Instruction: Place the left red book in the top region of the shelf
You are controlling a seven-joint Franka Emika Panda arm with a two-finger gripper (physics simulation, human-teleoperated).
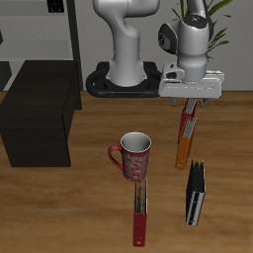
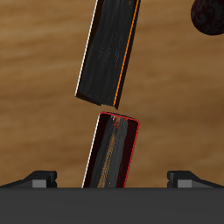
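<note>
1. Matte black boxy shelf point(image 1: 38, 109) at one side of the wood-grain table point(image 1: 59, 212), flat top bare.
2. Dark red glossy mug point(image 1: 134, 156), upright, handle toward the shelf; seen in the wrist view as a dark round blob point(image 2: 210, 16).
3. Slim red book with a brownish-yellow strip point(image 1: 139, 212), standing long and narrow just in front of the mug, toward the table's front edge.
4. Orange book point(image 1: 183, 150) point(image 2: 109, 52), thin, dark face with an orange edge, end to end with the next book and slightly angled from it.
5. Left red book point(image 1: 187, 121) point(image 2: 112, 149) on the table, well apart from the shelf, directly under the pincer; thin red cover outline around a dark streaked middle.
6. Gripper point(image 1: 190, 102) point(image 2: 112, 179) spread wide, gripping nothing; both dark finger tips well clear of the red book's sides, book centred between them.
7. Black book point(image 1: 196, 193), standing upright with a pale edge, nearer the front edge than the orange book.
</note>
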